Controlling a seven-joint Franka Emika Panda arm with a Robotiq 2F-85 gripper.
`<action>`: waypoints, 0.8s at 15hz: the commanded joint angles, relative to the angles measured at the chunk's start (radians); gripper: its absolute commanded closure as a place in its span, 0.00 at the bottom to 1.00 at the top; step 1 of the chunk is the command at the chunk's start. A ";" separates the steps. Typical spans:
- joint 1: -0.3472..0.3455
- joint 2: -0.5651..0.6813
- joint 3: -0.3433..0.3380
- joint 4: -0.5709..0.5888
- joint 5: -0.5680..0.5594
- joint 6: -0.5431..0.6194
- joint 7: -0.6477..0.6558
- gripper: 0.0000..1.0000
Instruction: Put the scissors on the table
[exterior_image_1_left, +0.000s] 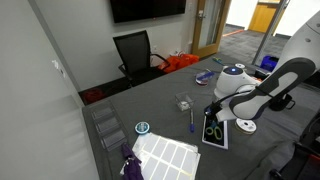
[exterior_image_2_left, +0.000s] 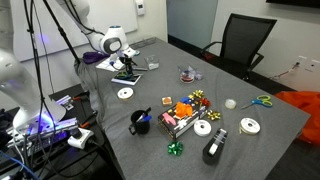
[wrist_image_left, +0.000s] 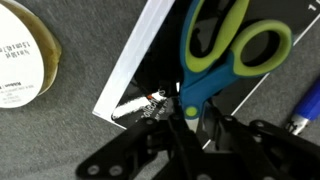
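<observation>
The gripper (wrist_image_left: 190, 121) hangs low over the scissors (wrist_image_left: 222, 45).
Its fingers straddle the silver blades, but I cannot tell whether they pinch them. The scissors lie on the black pad (wrist_image_left: 262, 100), near the table (wrist_image_left: 70, 135) edge beside the robot.

Dark grey bench (wrist_image_left: 70, 130). Directly beneath the hand (wrist_image_left: 190, 118): black, white-edged pad (wrist_image_left: 300, 95). Near the hand, on the bench: tape roll (wrist_image_left: 22, 60); blue pen (exterior_image_1_left: 192, 120).
</observation>
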 joint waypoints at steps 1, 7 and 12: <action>0.009 -0.040 0.012 -0.023 0.056 -0.023 -0.044 0.94; 0.050 -0.089 0.013 -0.013 0.097 -0.053 -0.006 0.94; 0.085 -0.157 0.009 0.036 0.094 -0.098 0.094 0.94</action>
